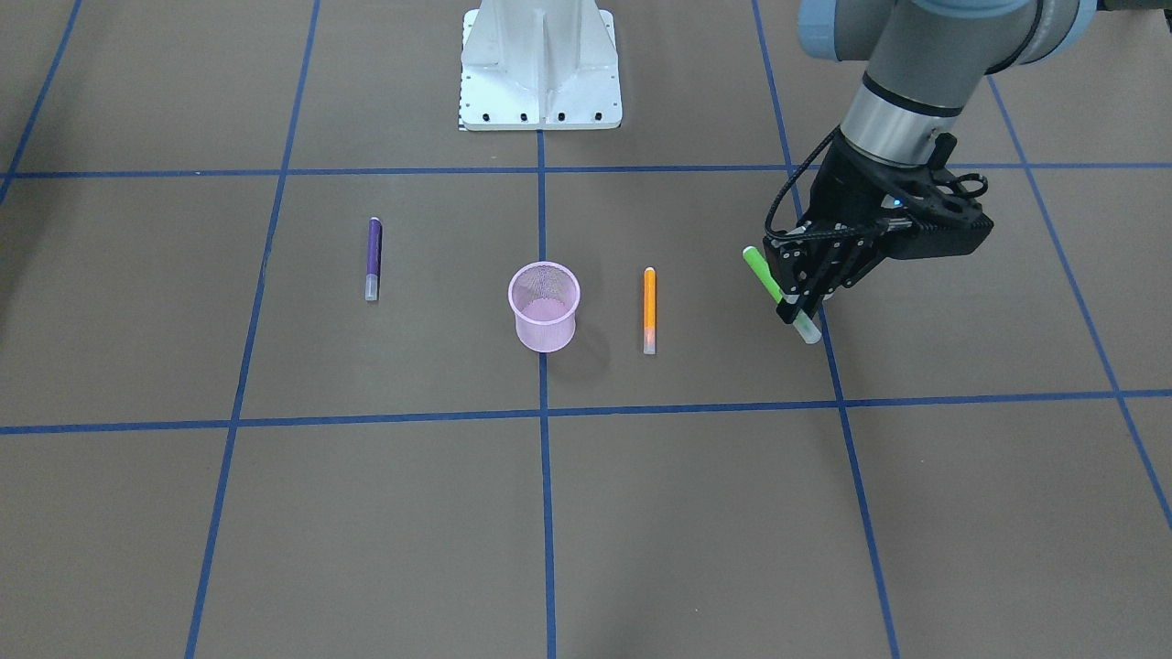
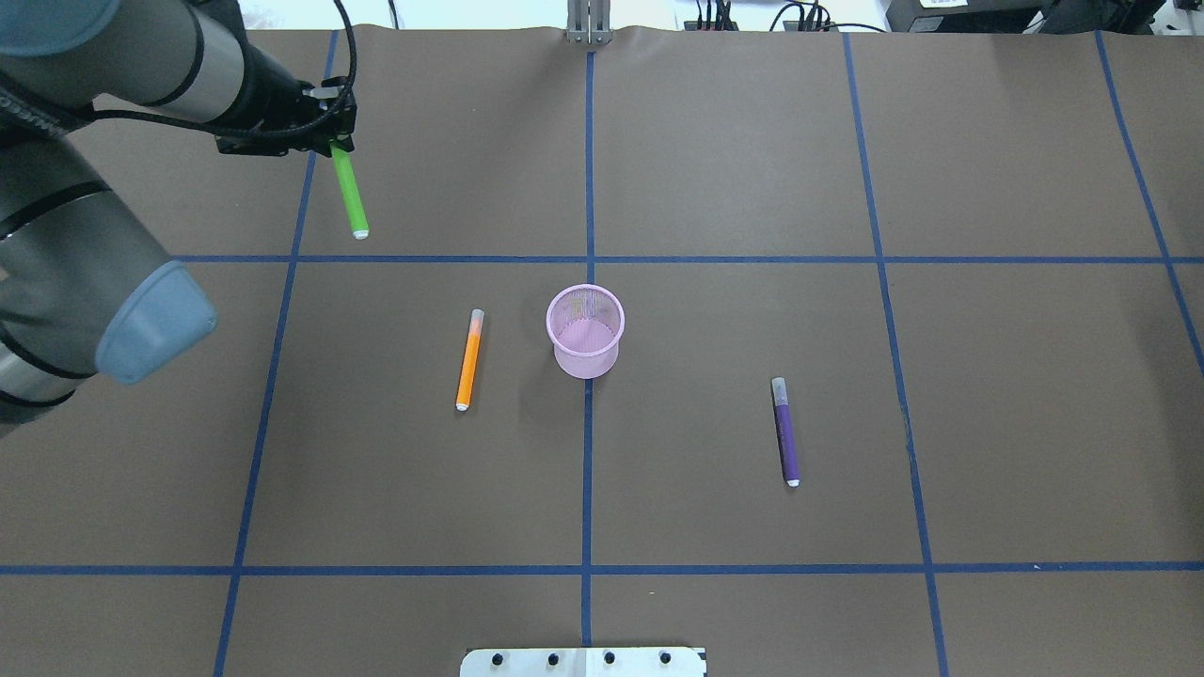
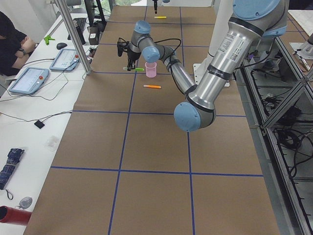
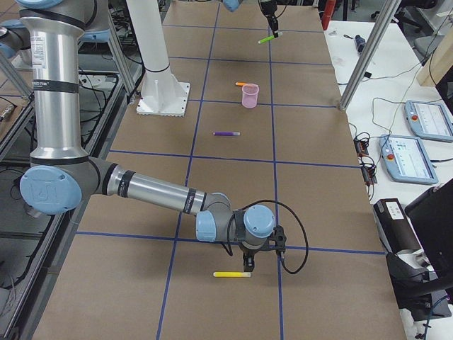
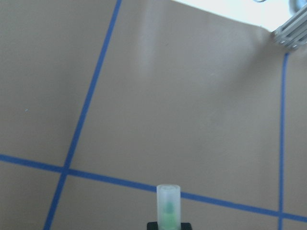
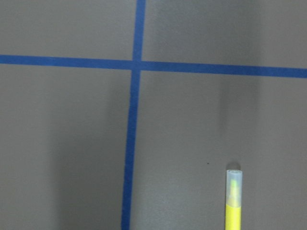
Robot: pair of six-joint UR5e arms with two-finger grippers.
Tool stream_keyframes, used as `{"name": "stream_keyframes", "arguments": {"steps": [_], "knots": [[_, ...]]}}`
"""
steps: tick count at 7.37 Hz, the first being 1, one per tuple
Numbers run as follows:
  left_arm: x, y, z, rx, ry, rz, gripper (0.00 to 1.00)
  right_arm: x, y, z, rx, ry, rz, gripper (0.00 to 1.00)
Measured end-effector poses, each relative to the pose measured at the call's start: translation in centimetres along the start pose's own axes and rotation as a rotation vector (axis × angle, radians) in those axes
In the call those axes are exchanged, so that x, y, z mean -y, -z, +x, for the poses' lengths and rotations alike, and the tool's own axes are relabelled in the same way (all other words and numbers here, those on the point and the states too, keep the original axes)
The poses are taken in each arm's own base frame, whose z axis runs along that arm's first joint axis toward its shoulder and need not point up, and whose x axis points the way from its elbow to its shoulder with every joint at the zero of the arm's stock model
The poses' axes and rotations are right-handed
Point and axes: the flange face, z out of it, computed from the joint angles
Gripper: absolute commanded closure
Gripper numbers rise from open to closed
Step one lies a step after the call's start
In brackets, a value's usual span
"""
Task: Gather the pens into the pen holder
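Observation:
The pink mesh pen holder [image 2: 585, 331] [image 1: 544, 307] stands upright at the table's middle. My left gripper [image 2: 329, 141] [image 1: 806, 284] is shut on the green pen [image 2: 350, 193] [image 1: 760, 270] and holds it tilted above the table, far left of the cup; its pale cap shows in the left wrist view [image 5: 168, 203]. The orange pen [image 2: 468, 359] lies just left of the cup. The purple pen [image 2: 785, 431] lies to its right. The yellow pen [image 4: 231, 274] [image 6: 232, 201] lies far right. My right gripper [image 4: 245, 265] hovers at it, open.
Blue tape lines divide the brown table cover. The white robot base [image 1: 540, 64] sits at the near edge in front of the cup. Metal posts [image 3: 73, 34] and an operators' desk with tablets [image 3: 29, 78] line the far side.

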Motion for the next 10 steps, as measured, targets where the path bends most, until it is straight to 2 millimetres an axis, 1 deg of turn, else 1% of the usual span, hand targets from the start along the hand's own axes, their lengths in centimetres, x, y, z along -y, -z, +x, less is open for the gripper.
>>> {"name": "stream_keyframes", "arguments": {"steps": [1, 2, 3, 4, 7, 10], "knots": [[-0.4, -0.6, 2.9, -0.006, 0.005, 0.03, 1.0, -0.1, -0.4, 0.5, -0.007, -0.006, -0.007, 0.1], [-1.7, -1.7, 5.5, -0.007, 0.006, 0.053, 1.0, -0.2, -0.8, 1.2, -0.035, -0.003, -0.006, 0.09], [-2.8, -2.4, 7.5, -0.012, 0.012, 0.064, 1.0, -0.2, -1.2, 2.0, -0.069, 0.004, 0.002, 0.09], [-3.3, -2.6, 8.6, -0.017, 0.016, 0.068, 1.0, -0.3, -1.8, 2.8, -0.087, 0.012, 0.01, 0.09], [-3.3, -2.8, 10.4, -0.023, 0.017, 0.071, 1.0, -0.2, -3.2, 4.3, -0.1, 0.03, 0.027, 0.1], [-3.2, -2.9, 10.8, -0.025, 0.017, 0.071, 1.0, -0.9, -4.7, 5.7, -0.101, 0.03, 0.024, 0.11]]}}
